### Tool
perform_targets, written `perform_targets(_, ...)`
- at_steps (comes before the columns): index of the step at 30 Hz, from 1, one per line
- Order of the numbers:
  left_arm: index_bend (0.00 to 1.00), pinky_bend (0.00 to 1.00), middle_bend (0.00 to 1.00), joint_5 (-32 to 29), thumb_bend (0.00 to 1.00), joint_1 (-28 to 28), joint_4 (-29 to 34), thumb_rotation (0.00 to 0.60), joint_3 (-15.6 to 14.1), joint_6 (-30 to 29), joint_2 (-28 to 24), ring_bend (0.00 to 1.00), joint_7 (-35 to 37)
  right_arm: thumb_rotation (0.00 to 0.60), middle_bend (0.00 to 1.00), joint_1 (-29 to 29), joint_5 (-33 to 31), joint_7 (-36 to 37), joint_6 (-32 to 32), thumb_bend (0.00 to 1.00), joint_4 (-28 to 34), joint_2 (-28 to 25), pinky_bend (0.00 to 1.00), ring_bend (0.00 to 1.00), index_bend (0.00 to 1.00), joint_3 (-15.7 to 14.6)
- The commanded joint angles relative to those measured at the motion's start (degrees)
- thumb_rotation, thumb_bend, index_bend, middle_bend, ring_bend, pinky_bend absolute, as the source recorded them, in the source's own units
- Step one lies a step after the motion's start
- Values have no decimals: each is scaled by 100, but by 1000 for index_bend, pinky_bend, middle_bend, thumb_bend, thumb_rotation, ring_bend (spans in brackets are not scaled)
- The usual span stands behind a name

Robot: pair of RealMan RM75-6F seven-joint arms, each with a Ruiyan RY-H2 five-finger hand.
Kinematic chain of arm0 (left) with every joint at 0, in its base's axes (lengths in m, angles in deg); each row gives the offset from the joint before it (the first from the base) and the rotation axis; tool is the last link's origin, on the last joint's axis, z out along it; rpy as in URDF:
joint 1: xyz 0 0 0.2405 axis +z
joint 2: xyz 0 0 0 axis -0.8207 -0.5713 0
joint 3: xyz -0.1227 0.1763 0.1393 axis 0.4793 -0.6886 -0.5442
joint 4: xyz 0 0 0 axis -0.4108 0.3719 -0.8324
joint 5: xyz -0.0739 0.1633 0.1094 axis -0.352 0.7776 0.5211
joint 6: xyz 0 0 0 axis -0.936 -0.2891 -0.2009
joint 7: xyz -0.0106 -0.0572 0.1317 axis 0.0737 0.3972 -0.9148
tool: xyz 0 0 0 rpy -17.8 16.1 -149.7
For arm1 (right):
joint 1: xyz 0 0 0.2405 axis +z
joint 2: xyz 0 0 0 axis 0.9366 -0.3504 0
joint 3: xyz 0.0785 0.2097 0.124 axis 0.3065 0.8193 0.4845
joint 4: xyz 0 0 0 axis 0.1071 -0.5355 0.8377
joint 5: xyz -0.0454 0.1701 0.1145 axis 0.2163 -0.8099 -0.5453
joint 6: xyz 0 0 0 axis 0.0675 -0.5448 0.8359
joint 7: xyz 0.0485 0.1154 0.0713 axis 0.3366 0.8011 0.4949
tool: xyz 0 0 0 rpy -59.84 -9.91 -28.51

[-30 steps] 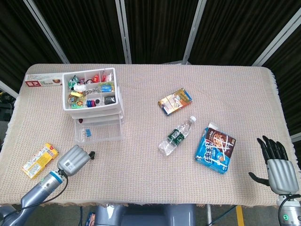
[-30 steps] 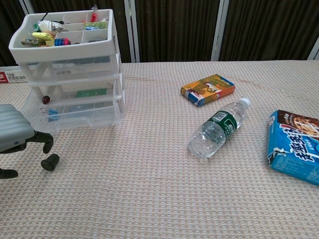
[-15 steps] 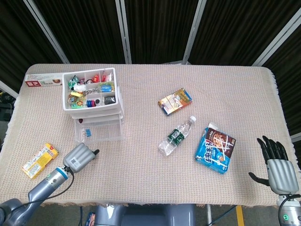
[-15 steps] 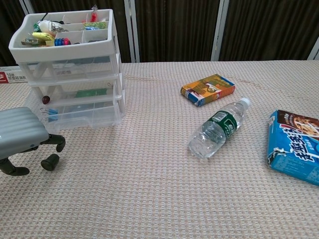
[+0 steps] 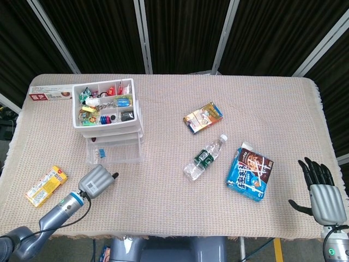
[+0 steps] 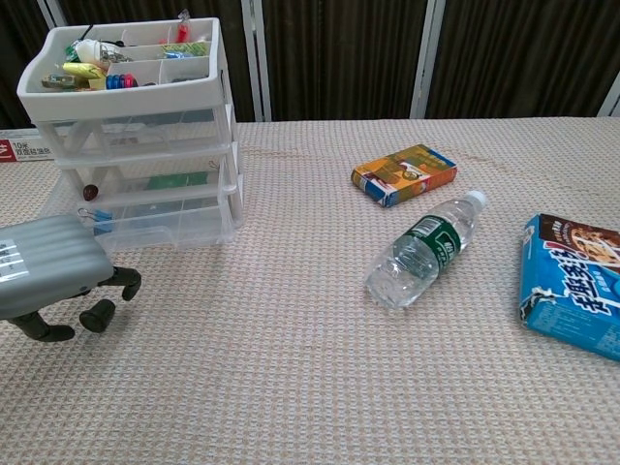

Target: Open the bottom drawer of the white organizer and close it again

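Note:
The white organizer [image 5: 107,117] [image 6: 136,136] stands at the table's left, its top tray full of small items. Its clear bottom drawer [image 5: 114,150] [image 6: 160,225] is pulled out toward me, with a blue clip inside. My left hand [image 5: 96,181] [image 6: 53,279] hovers just in front of the drawer, fingers curled in, holding nothing and a short gap away from the drawer front. My right hand [image 5: 322,188] rests at the table's near right edge with its fingers spread, far from the organizer; the chest view does not show it.
A yellow snack pack [image 5: 46,185] lies left of my left hand. A water bottle [image 5: 204,157] [image 6: 426,248], an orange box [image 5: 203,117] [image 6: 404,174] and a blue biscuit bag [image 5: 251,171] [image 6: 573,286] lie mid-right. A long red-and-white box [image 5: 50,95] sits behind the organizer.
My left hand has moved right and forward, closer to the pulled-out bottom drawer. The drawer looks as extended as before. The right hand stayed put.

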Motion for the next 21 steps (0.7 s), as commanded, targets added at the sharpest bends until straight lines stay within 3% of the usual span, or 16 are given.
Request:
perform_targets(1,406,820,1000,-12,228,-7,-45,600,4,7,46,941,-8,600,0,0,-1,0,1,7,1,0,0,0,54,0)
perform_targets(11,562,820,1000,32,406,-16,-162,600,-48,-11,141,941,77,600,0,-1,-6,7,-5,7,2,2,0,0,54,5)
perform_targets(21,574,819,1000,118,411,-16,-95,600,-86,-116,78,941,164,600,0,-1,-6,10,-7,7,4,2,0,0,54,7)
